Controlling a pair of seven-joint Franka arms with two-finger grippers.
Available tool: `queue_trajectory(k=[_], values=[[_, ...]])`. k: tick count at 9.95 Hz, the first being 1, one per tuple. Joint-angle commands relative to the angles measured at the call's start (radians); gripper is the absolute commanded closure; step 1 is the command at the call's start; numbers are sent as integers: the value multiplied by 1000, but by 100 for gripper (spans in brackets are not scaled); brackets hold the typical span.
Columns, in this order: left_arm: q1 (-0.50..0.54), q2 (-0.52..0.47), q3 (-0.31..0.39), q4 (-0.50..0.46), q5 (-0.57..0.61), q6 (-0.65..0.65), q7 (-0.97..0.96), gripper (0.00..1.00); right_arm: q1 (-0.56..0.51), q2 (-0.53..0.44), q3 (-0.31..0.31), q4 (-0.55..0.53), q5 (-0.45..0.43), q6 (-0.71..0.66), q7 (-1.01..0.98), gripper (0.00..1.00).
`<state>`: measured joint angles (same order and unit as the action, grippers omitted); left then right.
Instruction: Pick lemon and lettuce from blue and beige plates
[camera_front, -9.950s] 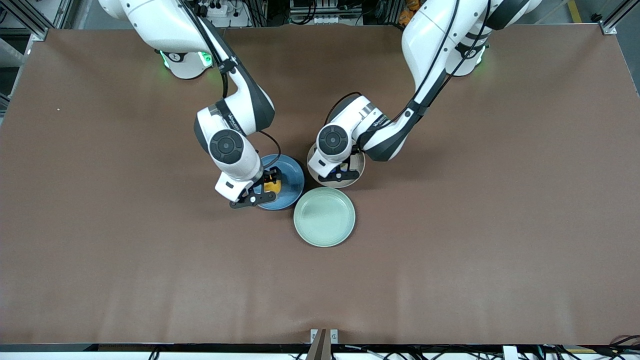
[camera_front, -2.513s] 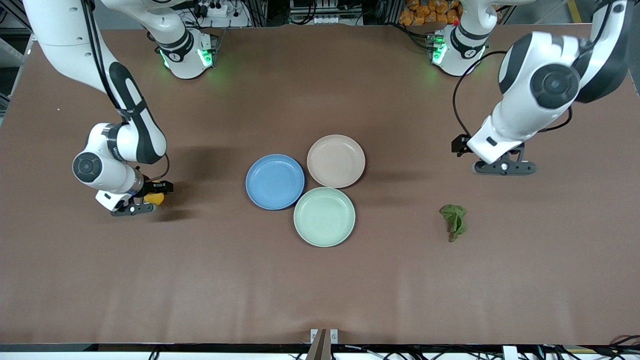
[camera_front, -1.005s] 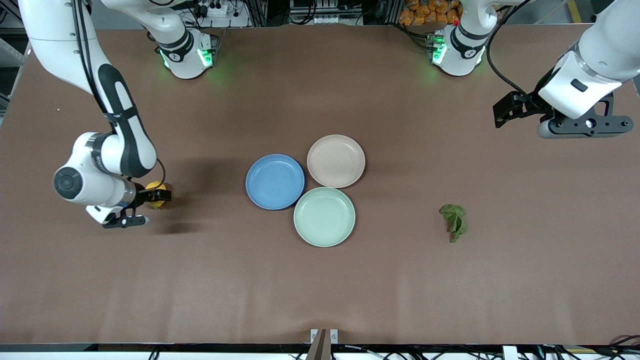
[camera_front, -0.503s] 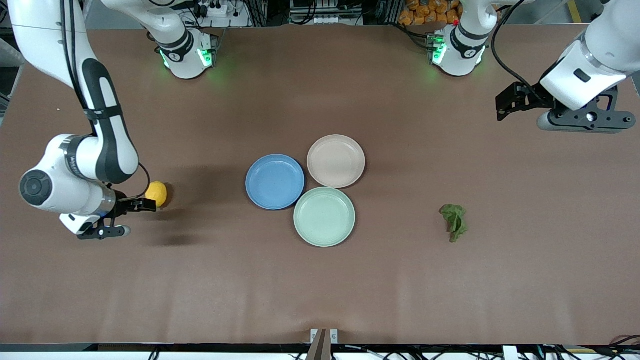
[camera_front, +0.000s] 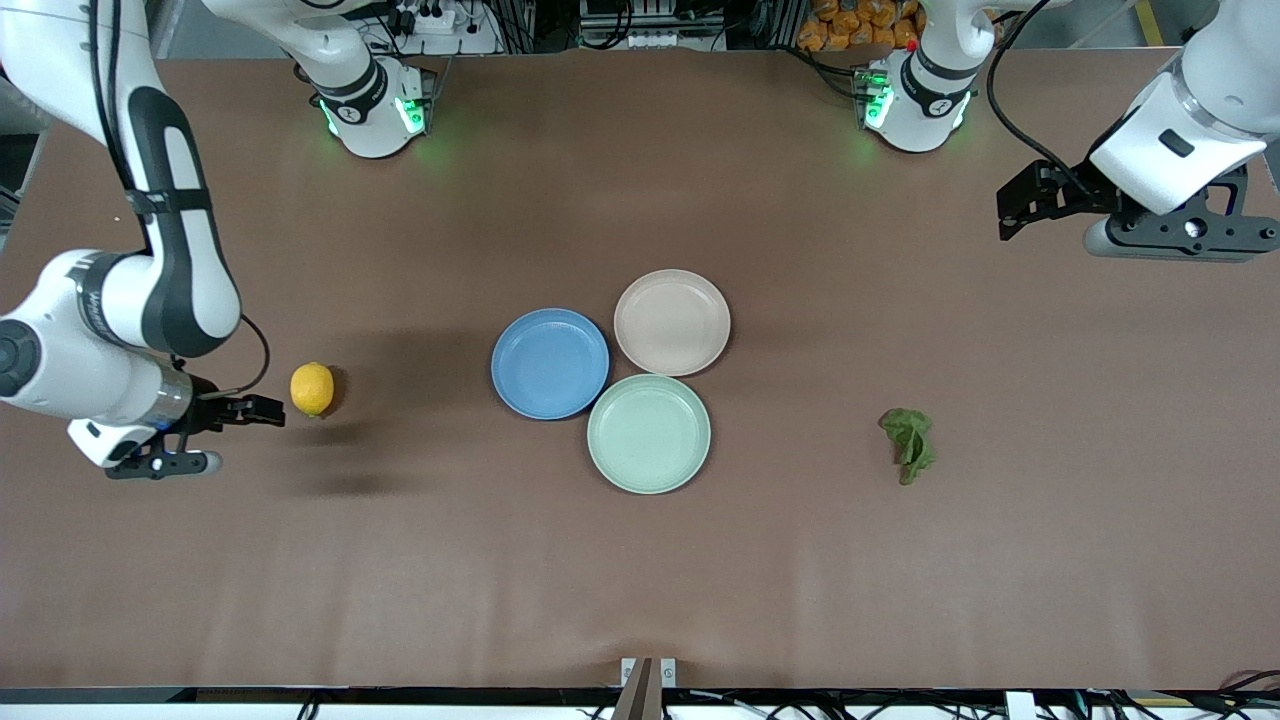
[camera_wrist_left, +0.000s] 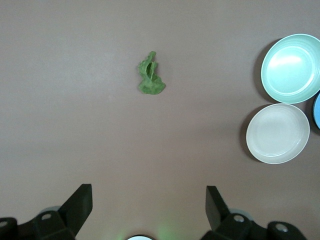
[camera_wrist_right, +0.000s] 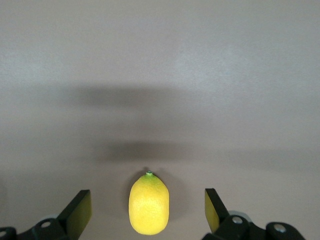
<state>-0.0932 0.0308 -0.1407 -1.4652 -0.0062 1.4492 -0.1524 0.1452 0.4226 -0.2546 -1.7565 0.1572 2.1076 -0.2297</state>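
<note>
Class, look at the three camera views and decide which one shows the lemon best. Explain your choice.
The right wrist view shows the lemon best: it fills the foreground, lying on the table, with its dimpled skin and green stem tip clear. The front view shows only a small yellow oval toward the right arm's end of the table. The left wrist view does not show it.

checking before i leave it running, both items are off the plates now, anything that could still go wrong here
The lemon lies loose on the bare table beside the open right gripper; being oval, it might roll if nudged. The lettuce is light and could shift if the open left gripper, high over the table, sweeps low.
</note>
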Motion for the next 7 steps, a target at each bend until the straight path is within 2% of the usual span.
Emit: queue_trajectory(k=[1, 4, 7], values=[[10, 0, 4, 8, -9, 0, 30, 0, -28, -94, 37, -72, -1, 5, 15, 0], [15, 3, 3, -12, -8, 53, 31, 0, -50, -178, 112, -112, -74, -12, 145, 0], [18, 11, -2, -9, 2, 57, 53, 0, -90, -258, 156, -104, -96, -112, 161, 0]])
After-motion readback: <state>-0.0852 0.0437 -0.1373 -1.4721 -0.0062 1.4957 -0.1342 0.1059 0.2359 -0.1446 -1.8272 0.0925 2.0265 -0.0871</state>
